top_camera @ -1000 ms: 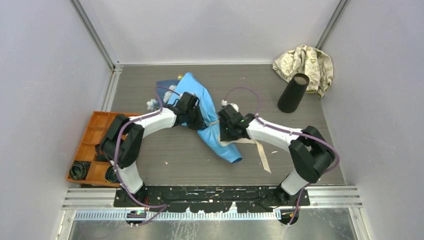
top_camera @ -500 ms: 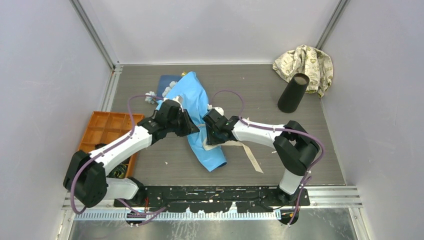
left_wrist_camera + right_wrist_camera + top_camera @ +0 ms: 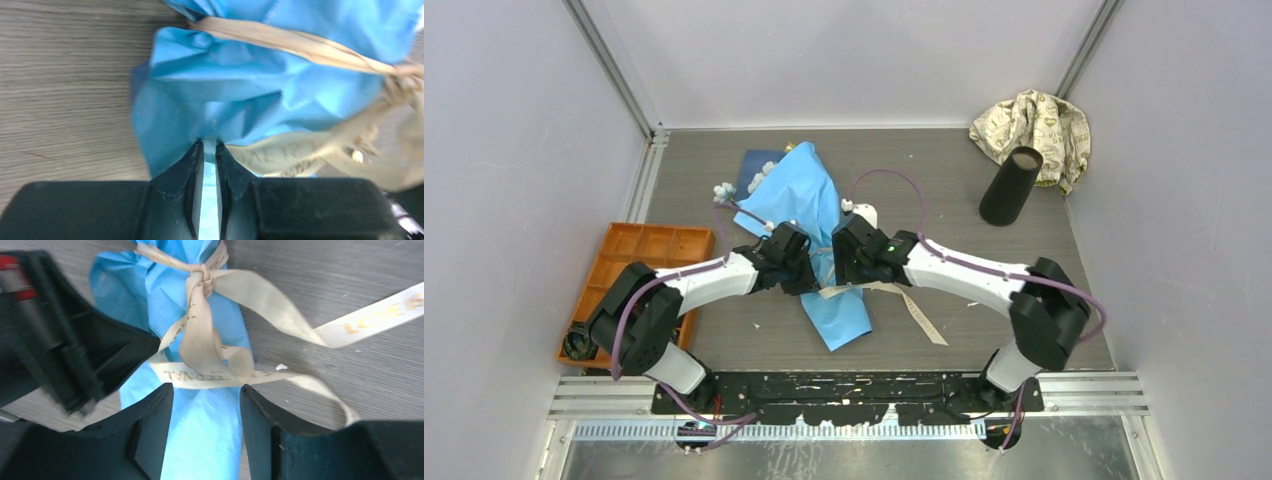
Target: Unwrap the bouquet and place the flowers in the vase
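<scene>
The bouquet [image 3: 799, 195] lies on the table, wrapped in blue paper and tied with a cream ribbon [image 3: 916, 308] whose knot [image 3: 201, 276] holds. Pale flowers [image 3: 725, 190] poke out at its far left end. My left gripper [image 3: 807, 274] is nearly shut by the ribbon, over the blue paper [image 3: 225, 85], which shows between the fingertips [image 3: 209, 145]. Facing it from the right, my right gripper [image 3: 845, 266] stands open. Its jaws straddle the narrow stem end of the bouquet [image 3: 205, 440] just short of the ribbon loops. The black vase [image 3: 1010, 186] stands upright at the back right.
A beige patterned cloth [image 3: 1038, 122] is bunched behind the vase in the far right corner. An orange compartment tray [image 3: 640, 258] sits at the left table edge, with dark items in its near cells. Ribbon tails trail across the table to the right of the bouquet.
The bouquet's near end has shifted left with both grippers. My right gripper's jaws have spread wider. The left arm has folded back, its gripper still nearly shut.
</scene>
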### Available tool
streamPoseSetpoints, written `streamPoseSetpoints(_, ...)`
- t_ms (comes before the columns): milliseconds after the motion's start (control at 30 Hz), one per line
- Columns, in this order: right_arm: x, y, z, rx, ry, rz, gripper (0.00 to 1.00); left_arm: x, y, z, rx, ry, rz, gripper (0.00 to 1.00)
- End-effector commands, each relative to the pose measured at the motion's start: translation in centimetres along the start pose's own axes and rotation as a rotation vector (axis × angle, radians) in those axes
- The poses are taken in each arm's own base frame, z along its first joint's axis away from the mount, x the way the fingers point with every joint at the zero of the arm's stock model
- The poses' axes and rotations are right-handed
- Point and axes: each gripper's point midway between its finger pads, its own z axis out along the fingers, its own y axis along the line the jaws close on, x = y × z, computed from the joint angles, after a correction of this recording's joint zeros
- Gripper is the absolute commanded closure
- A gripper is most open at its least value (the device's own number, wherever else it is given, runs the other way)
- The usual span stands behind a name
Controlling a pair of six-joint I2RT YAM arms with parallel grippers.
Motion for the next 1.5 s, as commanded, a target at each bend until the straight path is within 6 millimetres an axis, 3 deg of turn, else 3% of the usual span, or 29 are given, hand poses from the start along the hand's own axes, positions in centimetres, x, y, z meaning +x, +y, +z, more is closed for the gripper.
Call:
streamPoseSetpoints(0, -4.3, -1.3, -5.3, 0.044, -0.193, 0.012, 0.41, -1.4, 3.4, 0.5, -0.174, -0.076, 0.015, 0.84)
streamPoseSetpoints(100, -5.2, -2.4, -6.3, 0.077, -0.25, 0.031, 0.37, -1.2, 4.7, 0.7, -0.231, -0.074, 0.021, 0.85)
streamPoseSetpoints(233, -5.1, -3.8, -4.3, 0.098, -0.198, 0.093, 0.36, -0.8, 5.7, 0.9, -0.269, -0.06, 0.026, 0.85)
streamPoseSetpoints(367, -5.3, -3.3, -2.3, -0.002, -0.172, 0.18, 0.37, -0.6, 6.2, 0.7, -0.288, -0.064, 0.029, 0.85)
streamPoseSetpoints(667, -7.2, -2.8, 0.0, -0.307, -0.095, 0.482, 0.37, -0.4, 6.6, 0.6, -0.286, -0.065, 0.034, 0.85)
streamPoseSetpoints(900, -8.1, -2.5, 2.3, -0.412, -0.077, 0.55, 0.36, -0.3, 6.4, 0.8, -0.273, -0.052, 0.042, 0.85)
streamPoseSetpoints(1233, -5.9, -3.2, 7.2, -0.481, -0.027, 0.509, 0.36, -0.3, 6.0, 0.7, -0.26, -0.052, 0.05, 0.85)
streamPoseSetpoints(1467, -4.3, -2.7, 7.0, -0.571, -0.008, 0.55, 0.41, -0.3, 6.1, 0.7, -0.262, -0.051, 0.051, 0.85)
